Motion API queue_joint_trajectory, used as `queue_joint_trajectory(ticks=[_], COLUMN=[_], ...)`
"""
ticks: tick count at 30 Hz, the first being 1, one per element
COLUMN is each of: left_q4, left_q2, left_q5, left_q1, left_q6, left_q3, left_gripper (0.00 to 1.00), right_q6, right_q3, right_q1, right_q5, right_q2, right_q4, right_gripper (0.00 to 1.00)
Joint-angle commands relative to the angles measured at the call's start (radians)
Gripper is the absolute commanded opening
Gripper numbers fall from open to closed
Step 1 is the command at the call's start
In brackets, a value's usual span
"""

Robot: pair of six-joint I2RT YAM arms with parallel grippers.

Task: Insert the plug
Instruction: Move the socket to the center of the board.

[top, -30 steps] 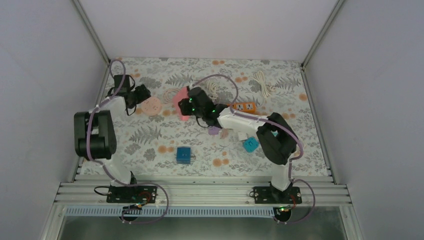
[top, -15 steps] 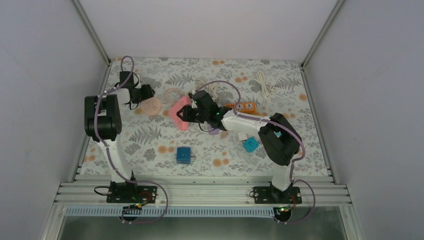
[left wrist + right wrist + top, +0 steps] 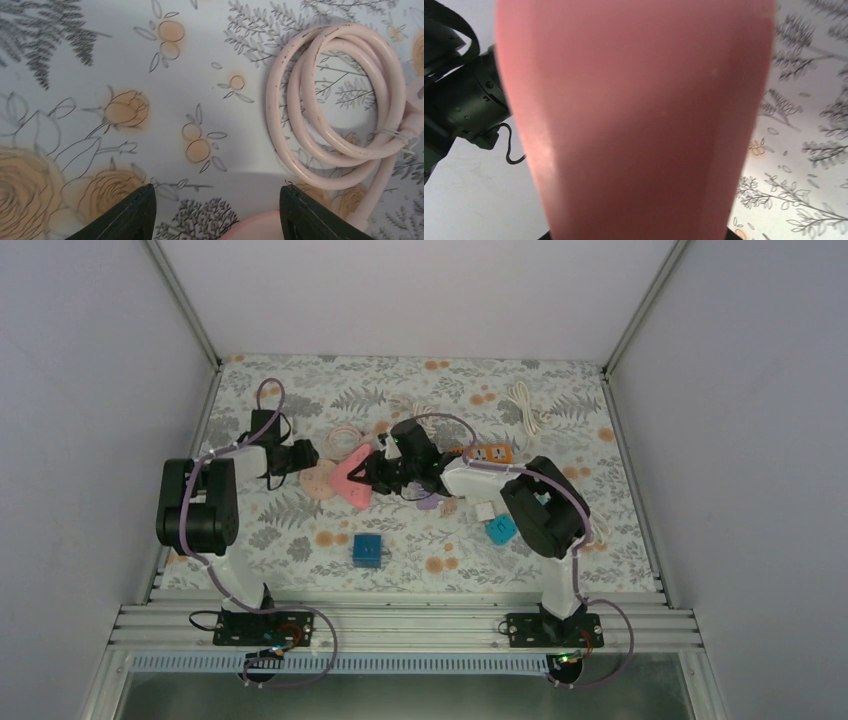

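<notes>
My right gripper (image 3: 382, 472) is shut on a pink socket block (image 3: 352, 480), held off the table left of centre. That block (image 3: 634, 120) fills the right wrist view and hides the fingers. A pale pink round disc (image 3: 318, 481) lies just left of the block. My left gripper (image 3: 304, 455) is at the disc's far-left edge, jaws open and empty. In the left wrist view the disc's rim (image 3: 252, 227) shows low between the fingers (image 3: 135, 212). A coiled pale pink cord (image 3: 340, 100) lies ahead; its plug end (image 3: 414, 107) is cut off at the right edge.
An orange power strip (image 3: 487, 453) and a white cord (image 3: 525, 405) lie at the back right. A blue cube (image 3: 367, 550), a teal cube (image 3: 500, 530), a purple piece (image 3: 428, 502) and a white piece (image 3: 485, 510) sit nearer the front. Walls enclose the floral mat.
The left gripper has travelled right and nearer, shifting the round disc the same way, with its jaws narrowing. The right gripper has carried the pink block down and left toward it.
</notes>
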Motion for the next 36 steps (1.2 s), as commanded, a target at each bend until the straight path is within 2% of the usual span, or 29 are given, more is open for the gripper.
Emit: queue_joint_trajectory(ticks=[1, 8, 14, 25, 36], left_q4=[-0.013, -0.024, -0.027, 0.007, 0.027], left_q2=[-0.035, -0.134, -0.227, -0.347, -0.336], left_q5=[-0.044, -0.021, -0.044, -0.032, -0.074], left_q1=[0.004, 0.004, 0.006, 0.006, 0.010], left_q6=[-0.008, -0.045, -0.130, -0.209, -0.217], left_q3=[-0.020, 0.007, -0.078, -0.246, -0.275], left_gripper=[0.62, 0.65, 0.64, 0.52, 0.46], right_q6=[0.081, 0.049, 0.013, -0.041, -0.004], right_q3=[0.059, 0.166, 0.254, 0.318, 0.313], right_q1=[0.004, -0.038, -0.064, -0.089, -0.092], right_q5=[-0.140, -0.241, -0.326, -0.388, -0.375], right_q2=[0.052, 0.114, 0.188, 0.276, 0.287], right_q4=[0.068, 0.016, -0.023, -0.081, -0.009], right_gripper=[0.22, 0.22, 0.22, 0.22, 0.21])
